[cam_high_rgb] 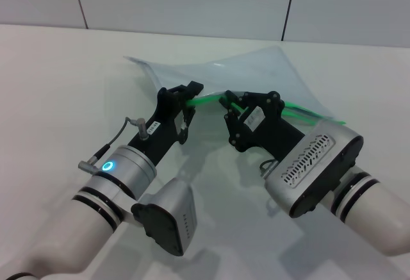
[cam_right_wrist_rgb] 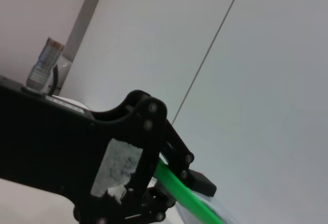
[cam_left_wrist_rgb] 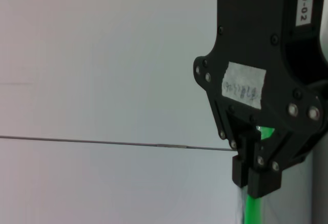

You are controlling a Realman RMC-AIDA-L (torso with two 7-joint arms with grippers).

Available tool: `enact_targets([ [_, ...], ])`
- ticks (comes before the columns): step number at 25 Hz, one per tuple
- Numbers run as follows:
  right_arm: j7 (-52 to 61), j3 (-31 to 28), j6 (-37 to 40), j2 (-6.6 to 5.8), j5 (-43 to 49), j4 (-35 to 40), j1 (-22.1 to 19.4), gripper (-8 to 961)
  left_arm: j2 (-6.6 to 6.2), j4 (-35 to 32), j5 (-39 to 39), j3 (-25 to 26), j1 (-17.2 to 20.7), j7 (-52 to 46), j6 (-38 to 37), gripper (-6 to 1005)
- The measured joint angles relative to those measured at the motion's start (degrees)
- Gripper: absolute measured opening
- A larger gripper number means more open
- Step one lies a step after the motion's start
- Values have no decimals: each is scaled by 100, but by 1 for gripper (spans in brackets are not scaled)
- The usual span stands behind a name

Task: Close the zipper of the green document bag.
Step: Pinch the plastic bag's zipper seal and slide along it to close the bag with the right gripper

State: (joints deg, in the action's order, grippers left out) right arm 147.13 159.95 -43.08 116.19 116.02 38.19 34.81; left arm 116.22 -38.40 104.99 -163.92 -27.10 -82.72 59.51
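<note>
Zipper (cam_high_rgb: 208, 100) is pinched by both claws, left claw (cam_high_rgb: 190, 102) and right claw (cam_high_rgb: 230, 105), bag (cam_high_rgb: 250, 75) lifted; next, right slides along while left anchors.

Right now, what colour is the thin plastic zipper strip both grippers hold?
Bright green zipper, clearest in head view.

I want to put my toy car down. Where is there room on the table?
Bare table lies beside the left claw, and more behind the green document bag. The middle is crowded: both claws, the right claw too, pinch the zipper.
</note>
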Motion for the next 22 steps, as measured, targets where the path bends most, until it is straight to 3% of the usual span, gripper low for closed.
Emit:
enact_targets([
  [22,6,-126,3,0,-96,-156,-50,72,-4,-1,65,1,12,-50,-34,54],
])
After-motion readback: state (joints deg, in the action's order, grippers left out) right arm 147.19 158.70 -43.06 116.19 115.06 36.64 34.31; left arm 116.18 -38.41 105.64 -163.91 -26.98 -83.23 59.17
